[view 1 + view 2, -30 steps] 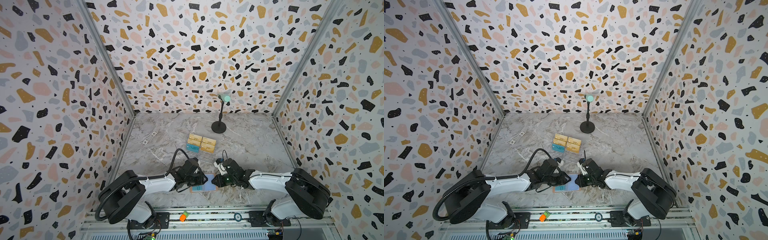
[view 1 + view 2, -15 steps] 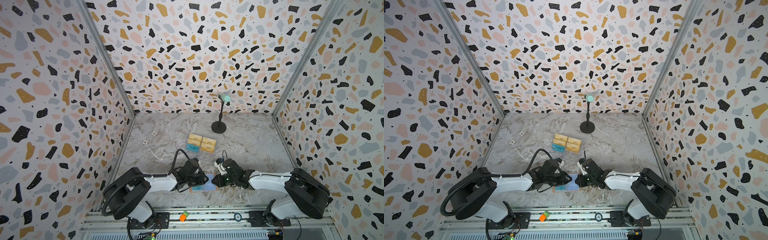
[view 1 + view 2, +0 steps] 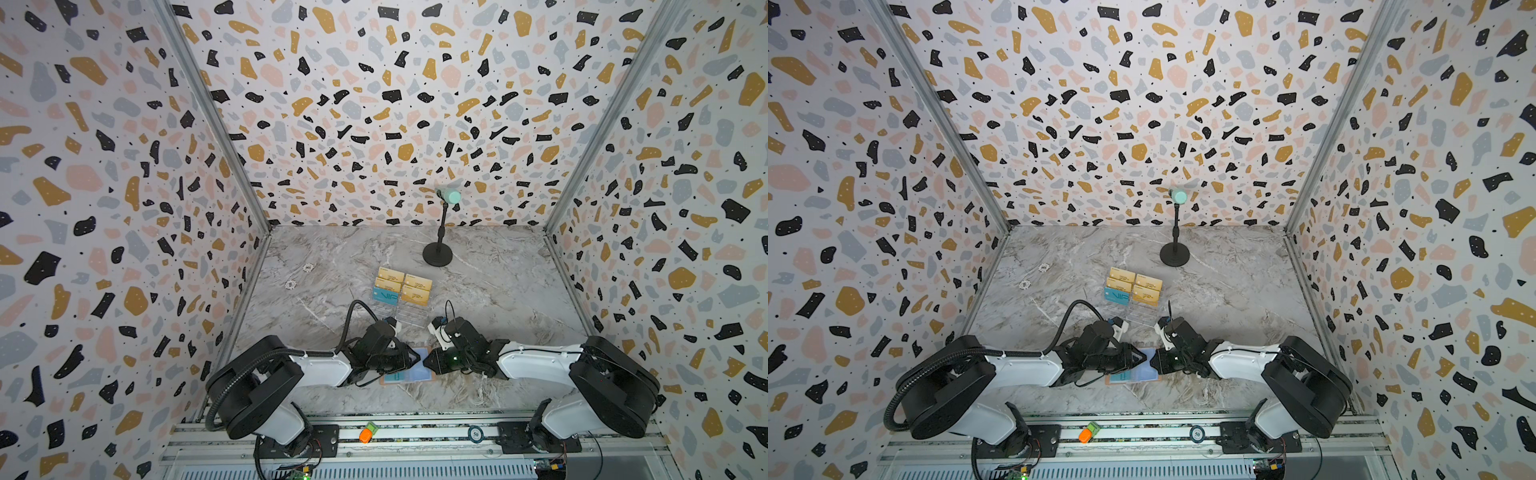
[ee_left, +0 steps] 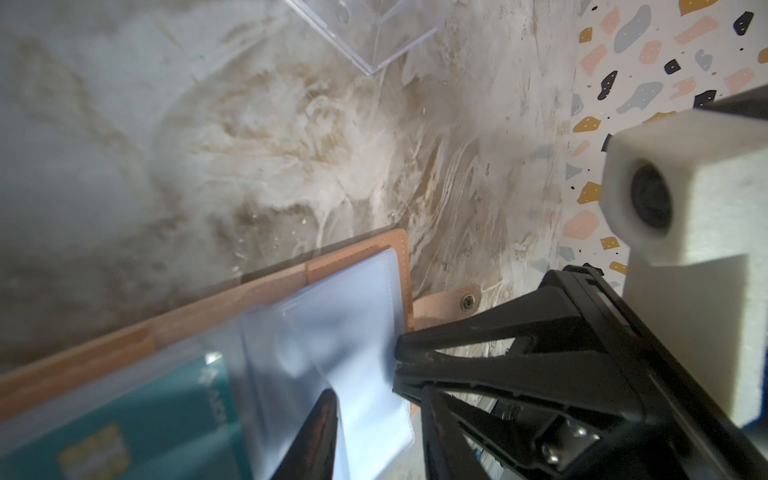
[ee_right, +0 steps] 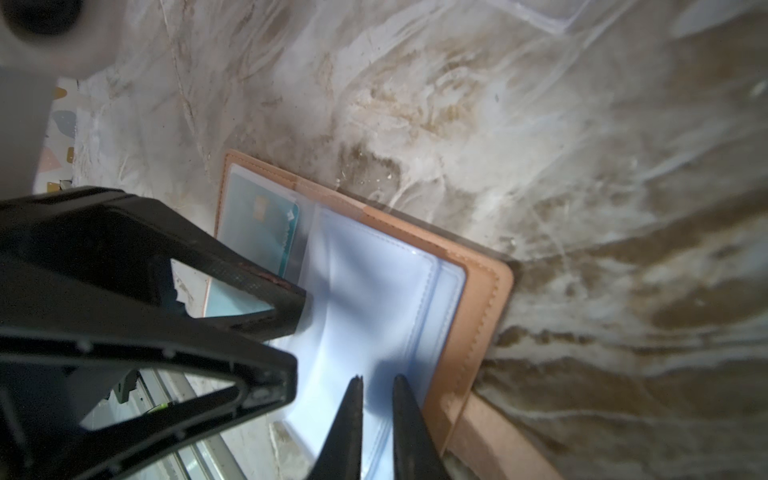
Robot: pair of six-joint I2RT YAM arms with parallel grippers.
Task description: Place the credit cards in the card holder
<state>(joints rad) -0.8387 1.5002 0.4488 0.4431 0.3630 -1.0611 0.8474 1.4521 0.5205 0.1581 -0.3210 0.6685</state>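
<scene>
Looking at salmon-pink card holder (image 3: 409, 377), open flat on tabletop (image 3: 498, 299) near front edge, squarely between both arms. Stitched leather-like cover (image 5: 482, 299), clear pockets inside, short strap with round snap button (image 4: 468, 300) off one short side. Seeing one teal card (image 5: 262, 224) with gold chip inside a pocket on the half nearer left arm. Counting five more credit cards (image 3: 401, 286) further back in clear rack (image 3: 411, 318): four gold, one teal VIP. Right jaws clenched on edge of a clear sleeve (image 5: 365, 282) bowed up off the cover, barely a slit between them. Left jaws released, plainly apart, one fingertip (image 5: 291, 303) touching the clear pages; can't tell about any grip on film there. Can make out only part of holder in both top views, rest buried under both wrists. Can't read gold cards' print, too small. Left wrist view: both own fingers (image 4: 320, 436) in shot, cut by frame edge; teal card blurred; strap partly behind right arm's fingers; rack down to one corner.
</scene>
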